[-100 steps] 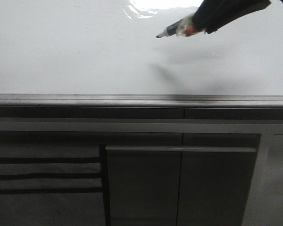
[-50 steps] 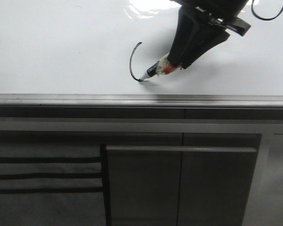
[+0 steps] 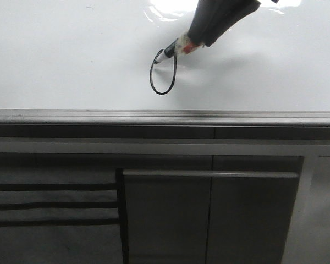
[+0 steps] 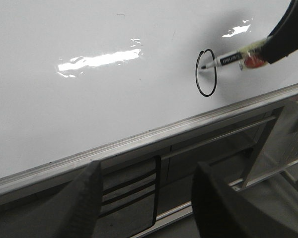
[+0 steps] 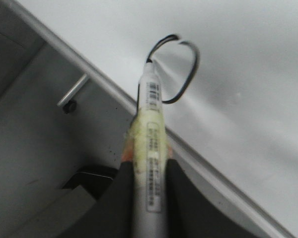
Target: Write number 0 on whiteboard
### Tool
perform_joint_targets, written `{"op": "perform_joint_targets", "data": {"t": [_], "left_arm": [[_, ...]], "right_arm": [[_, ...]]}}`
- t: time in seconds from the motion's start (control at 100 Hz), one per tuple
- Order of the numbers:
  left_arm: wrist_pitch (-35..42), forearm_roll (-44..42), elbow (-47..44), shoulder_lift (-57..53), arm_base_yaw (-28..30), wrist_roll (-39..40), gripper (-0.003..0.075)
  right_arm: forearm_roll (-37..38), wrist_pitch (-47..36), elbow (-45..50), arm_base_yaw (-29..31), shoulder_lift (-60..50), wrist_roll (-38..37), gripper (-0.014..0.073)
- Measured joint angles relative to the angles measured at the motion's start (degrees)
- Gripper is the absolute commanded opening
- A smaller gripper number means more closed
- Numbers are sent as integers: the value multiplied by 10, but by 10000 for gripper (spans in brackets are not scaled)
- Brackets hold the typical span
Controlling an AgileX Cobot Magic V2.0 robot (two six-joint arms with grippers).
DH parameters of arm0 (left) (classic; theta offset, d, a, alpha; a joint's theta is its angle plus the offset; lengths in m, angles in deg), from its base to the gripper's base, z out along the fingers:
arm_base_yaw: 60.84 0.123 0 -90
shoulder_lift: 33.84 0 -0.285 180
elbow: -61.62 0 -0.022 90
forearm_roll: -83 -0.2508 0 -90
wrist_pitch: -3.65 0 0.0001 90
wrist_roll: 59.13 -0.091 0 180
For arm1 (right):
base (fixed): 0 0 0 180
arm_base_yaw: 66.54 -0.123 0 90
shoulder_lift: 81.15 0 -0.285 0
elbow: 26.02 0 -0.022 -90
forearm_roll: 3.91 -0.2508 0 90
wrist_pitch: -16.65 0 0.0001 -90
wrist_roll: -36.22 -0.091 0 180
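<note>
Black ink forms the number 0 [image 3: 163,73] on the whiteboard [image 3: 71,55], a slanted oval in the upper middle of the front frame, just above the grey edge strip [image 3: 165,116]. We see our right gripper [image 3: 201,36] clamped on the marker pen [image 3: 173,49], its tip lifted just off the oval. Our left gripper [image 4: 144,198] hangs with fingers spread, holding nothing, near the frame's bottom.

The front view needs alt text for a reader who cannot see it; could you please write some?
A black-tipped marker, held in the right end effector, hovers just off a thin black oval, the number 0, drawn on a glossy whiteboard. Below the board's grey edge strip are grey cabinet panels.
</note>
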Motion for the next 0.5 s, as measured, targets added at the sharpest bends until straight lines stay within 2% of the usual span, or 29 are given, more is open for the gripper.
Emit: {"op": "perform_joint_targets", "data": {"t": [0.26, 0.38, 0.5], "left_arm": [[-15, -5, 0, 7, -2, -12, 368], [-59, 10, 8, 28, -30, -72, 368], [-113, 45, 41, 77, -86, -162, 368]], "right_arm": [[-2, -2, 162, -42, -136, 58, -47], [-5, 7, 211, -42, -183, 132, -47], [-30, 27, 218, -42, -212, 237, -47]]}}
